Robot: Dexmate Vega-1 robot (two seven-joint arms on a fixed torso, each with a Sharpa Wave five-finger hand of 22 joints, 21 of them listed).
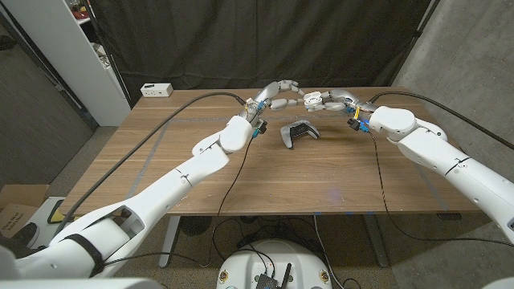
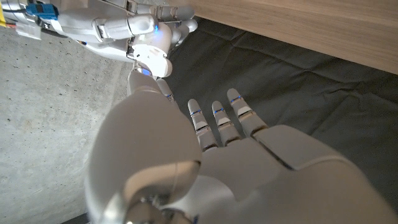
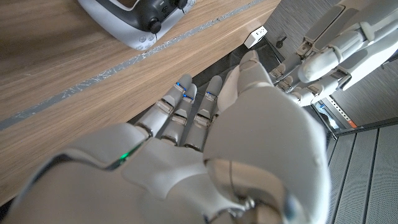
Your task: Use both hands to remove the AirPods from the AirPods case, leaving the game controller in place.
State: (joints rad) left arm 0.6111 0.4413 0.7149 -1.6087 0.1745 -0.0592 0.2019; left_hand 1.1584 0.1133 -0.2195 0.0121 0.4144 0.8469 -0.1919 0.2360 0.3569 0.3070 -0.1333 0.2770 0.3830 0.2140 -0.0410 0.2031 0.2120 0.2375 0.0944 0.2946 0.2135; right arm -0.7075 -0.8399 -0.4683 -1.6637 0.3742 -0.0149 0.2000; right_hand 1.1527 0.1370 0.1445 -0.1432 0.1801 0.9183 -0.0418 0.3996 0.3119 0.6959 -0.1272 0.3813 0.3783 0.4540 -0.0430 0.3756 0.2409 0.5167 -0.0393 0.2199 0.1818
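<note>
A: Starting with the biggest thing, where are your arms sitting over the tabletop (image 1: 265, 181)?

B: Both of your arms are reaching in from the near corners and meeting above the far middle of the wood. Your left hand (image 1: 269, 98) and your right hand (image 1: 336, 99) are being held up off the surface, their fingertips coming together at a small white object (image 1: 312, 99).

A: Is that the AirPods case?

B: It is looking like one, white and rounded, but it is too small in the head view for you to be sure. In the left wrist view you are seeing the white piece (image 2: 151, 48) lying in your right hand's fingers (image 2: 124, 28), with your left thumb reaching up to it.

A: So what are the fingers doing?

B: Your right fingers are curling around the white object and holding it. Your left fingers (image 2: 214, 118) are lying straight and close together in the wrist view; whether the thumb and forefinger are actually pinching anything, you cannot tell.

A: And the game controller (image 1: 298, 132)?

B: It is lying on the tabletop just in front of the two hands, slightly toward your right, apart from both. The right wrist view is showing its grey body and dark sticks (image 3: 140, 17) beside a pale line on the wood.
</note>
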